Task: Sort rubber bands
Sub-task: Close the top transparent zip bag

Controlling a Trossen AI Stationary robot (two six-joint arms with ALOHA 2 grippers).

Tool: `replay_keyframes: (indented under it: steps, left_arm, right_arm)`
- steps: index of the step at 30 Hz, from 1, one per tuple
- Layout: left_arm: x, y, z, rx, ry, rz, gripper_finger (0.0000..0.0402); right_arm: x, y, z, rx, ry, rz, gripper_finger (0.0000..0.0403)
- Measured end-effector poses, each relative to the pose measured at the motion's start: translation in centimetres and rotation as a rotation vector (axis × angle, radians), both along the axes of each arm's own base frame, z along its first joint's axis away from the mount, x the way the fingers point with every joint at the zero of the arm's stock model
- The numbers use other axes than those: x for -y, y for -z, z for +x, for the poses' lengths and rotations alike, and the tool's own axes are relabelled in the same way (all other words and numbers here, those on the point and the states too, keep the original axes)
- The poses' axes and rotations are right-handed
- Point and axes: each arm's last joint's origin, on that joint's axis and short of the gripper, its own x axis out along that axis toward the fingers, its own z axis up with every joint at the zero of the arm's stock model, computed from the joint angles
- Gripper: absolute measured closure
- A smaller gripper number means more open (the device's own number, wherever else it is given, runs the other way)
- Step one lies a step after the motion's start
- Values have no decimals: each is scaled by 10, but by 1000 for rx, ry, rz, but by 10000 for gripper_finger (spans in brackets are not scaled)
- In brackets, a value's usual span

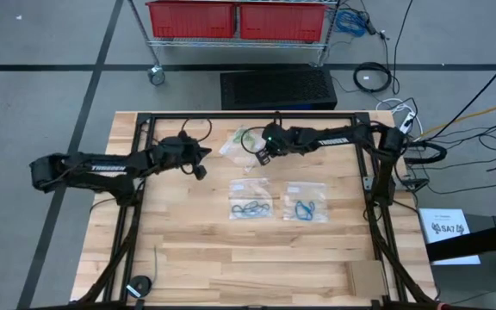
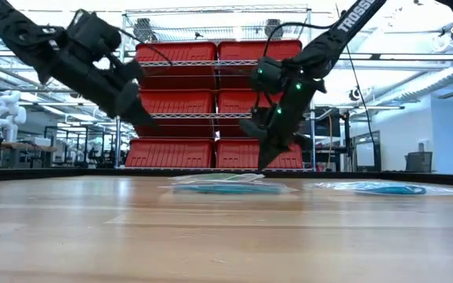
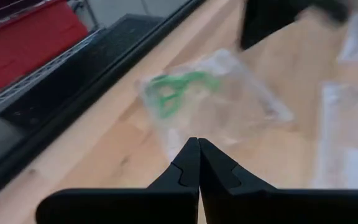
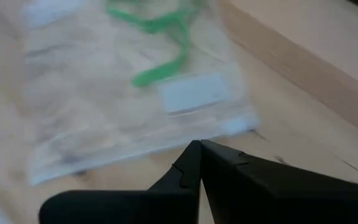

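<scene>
While both arms hang above the wooden table (image 1: 231, 250), three clear bags lie on it. The green rubber bands (image 3: 174, 90) sit inside the far bag (image 1: 238, 142), near the back edge. The dark teal bands (image 1: 252, 208) and the bright blue bands (image 1: 306, 208) lie in two bags side by side, closer to the middle. The left gripper (image 1: 200, 170) is pinched shut and holds nothing. The right gripper (image 1: 263, 158) is pinched shut too, empty, just beside the green bag.

Both grippers (image 2: 136, 110) (image 2: 262, 157) above flat clear bags (image 2: 226, 185) before red bins (image 2: 215, 153)
</scene>
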Motion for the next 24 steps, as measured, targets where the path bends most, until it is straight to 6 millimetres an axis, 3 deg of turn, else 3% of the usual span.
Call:
replay_keyframes:
  steps: [5, 14, 18, 24]
  left_arm:
    - [-24, 6, 13, -67, 66, 0, 400]
    - [-65, 22, 58, -316, 148, -29, 400]
    - [-73, 32, 67, -428, 154, -111, 400]
    - [-69, 39, 61, -547, 158, -211, 400]
  right_arm:
    - [-16, -28, 1, -22, -106, -43, 403]
    - [-64, -61, -8, -95, -179, -138, 403]
    - [-82, -69, -9, -84, -212, -169, 403]
    - [-98, -70, -8, -83, -241, -158, 403]
